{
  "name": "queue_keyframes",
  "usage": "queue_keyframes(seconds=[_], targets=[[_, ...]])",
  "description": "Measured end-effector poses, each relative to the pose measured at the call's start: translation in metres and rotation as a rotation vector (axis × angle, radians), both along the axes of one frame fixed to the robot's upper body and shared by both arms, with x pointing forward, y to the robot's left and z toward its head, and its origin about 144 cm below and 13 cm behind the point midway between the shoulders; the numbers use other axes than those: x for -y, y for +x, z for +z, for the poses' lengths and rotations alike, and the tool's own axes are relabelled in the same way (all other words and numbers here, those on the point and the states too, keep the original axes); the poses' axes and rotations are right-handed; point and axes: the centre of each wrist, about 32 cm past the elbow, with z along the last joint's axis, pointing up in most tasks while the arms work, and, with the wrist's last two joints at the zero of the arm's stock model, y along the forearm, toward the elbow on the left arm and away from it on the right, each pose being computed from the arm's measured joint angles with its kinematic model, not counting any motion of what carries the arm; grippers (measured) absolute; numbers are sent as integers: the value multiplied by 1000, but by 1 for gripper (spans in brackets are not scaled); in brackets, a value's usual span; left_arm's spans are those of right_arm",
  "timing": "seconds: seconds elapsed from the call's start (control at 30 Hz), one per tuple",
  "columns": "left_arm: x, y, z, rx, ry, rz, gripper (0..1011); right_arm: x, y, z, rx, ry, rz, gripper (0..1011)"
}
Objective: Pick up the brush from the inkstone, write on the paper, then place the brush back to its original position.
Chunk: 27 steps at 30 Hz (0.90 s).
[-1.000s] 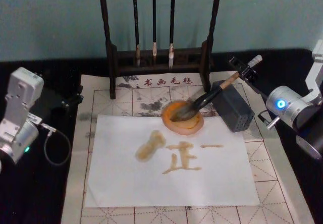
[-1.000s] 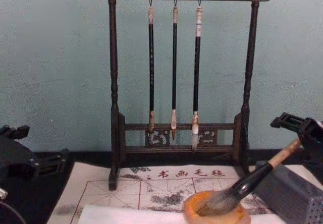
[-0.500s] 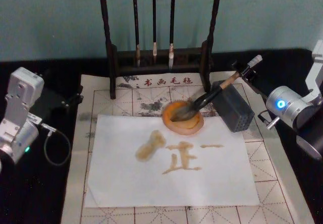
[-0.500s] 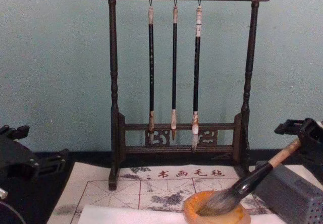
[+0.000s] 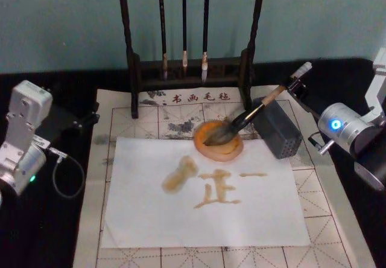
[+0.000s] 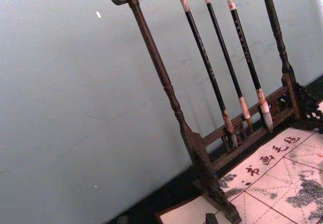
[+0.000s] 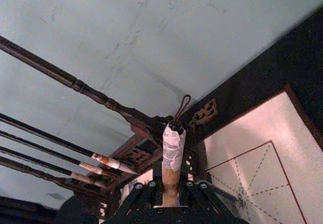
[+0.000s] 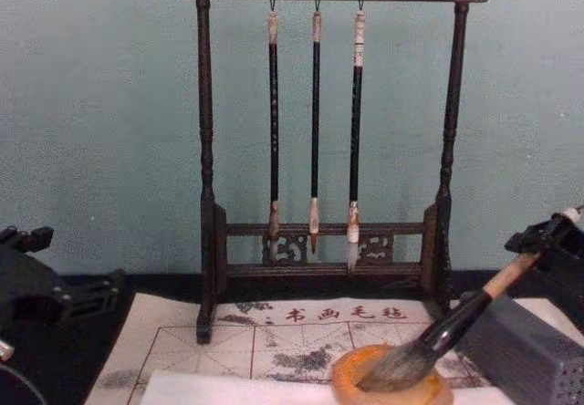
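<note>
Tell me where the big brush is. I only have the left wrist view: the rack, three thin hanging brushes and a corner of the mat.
Observer: The brush has its tuft in the inkstone, with the handle slanting up past the grey block.
Operator: Is an arm on it?
Observer: Yes, the right gripper sits around the handle, just below its whitish end.
Operator: Anything on the paper?
Observer: The paper carries brown strokes just in front of the inkstone.
</note>
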Motion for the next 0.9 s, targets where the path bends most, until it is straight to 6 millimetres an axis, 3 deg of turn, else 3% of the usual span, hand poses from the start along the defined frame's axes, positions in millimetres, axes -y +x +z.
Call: queue_keyframes(seconds=[0.9], targets=[[0,0,0,0,0,0,1001,6,9,10,94,-26,22,181]])
